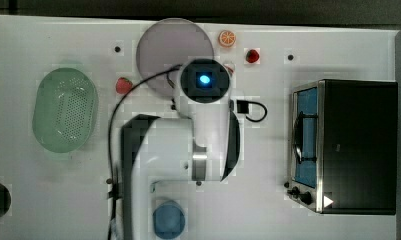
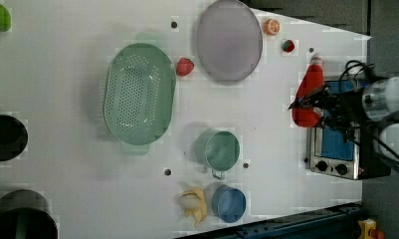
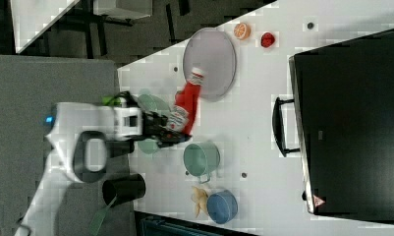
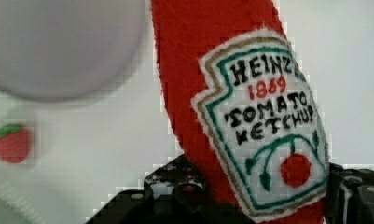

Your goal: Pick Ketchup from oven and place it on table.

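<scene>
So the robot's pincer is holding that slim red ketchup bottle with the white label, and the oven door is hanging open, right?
Not quite. The pincer does hold the slim red ketchup bottle, but the steel-fronted oven has its blue glass door shut, as the left view shows.

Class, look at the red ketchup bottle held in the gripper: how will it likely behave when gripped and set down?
The red ketchup bottle with its stitched label looks like fabric, so probably soft, light and not slippery. Held low by the gripper, its tall slim body may flop. Set upright on the white table, it would likely tip.
</scene>
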`<act>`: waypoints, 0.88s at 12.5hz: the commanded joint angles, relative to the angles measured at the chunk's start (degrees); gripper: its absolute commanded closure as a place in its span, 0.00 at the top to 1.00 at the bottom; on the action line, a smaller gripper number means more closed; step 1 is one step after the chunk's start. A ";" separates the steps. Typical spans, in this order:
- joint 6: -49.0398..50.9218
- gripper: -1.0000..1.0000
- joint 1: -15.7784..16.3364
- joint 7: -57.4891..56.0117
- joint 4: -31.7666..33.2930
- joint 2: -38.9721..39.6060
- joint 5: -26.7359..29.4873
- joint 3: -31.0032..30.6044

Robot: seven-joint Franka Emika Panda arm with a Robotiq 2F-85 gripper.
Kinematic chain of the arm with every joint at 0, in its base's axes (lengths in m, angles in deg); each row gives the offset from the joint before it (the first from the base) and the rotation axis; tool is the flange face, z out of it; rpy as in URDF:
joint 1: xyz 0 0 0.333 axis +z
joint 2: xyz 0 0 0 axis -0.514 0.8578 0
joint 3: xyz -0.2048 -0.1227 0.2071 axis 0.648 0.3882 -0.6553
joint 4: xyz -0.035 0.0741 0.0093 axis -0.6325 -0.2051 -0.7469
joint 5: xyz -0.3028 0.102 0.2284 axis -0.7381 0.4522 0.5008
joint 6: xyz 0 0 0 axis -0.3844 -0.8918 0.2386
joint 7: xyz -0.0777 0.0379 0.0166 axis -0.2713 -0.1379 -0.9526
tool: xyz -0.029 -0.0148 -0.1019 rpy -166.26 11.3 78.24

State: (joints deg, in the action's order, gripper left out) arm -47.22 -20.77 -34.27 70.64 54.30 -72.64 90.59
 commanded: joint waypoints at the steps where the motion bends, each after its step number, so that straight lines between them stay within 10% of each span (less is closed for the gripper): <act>1: -7.03 0.63 -3.26 -0.78 4.56 1.81 -0.21 0.83; 8: -24.30 0.66 -3.16 -0.78 7.22 15.14 1.01 -0.09; 11: -25.40 0.97 -3.16 -0.75 6.87 15.56 1.50 -0.39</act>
State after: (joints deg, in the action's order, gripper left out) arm -72.17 -25.43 -34.89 78.36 73.31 -70.02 90.69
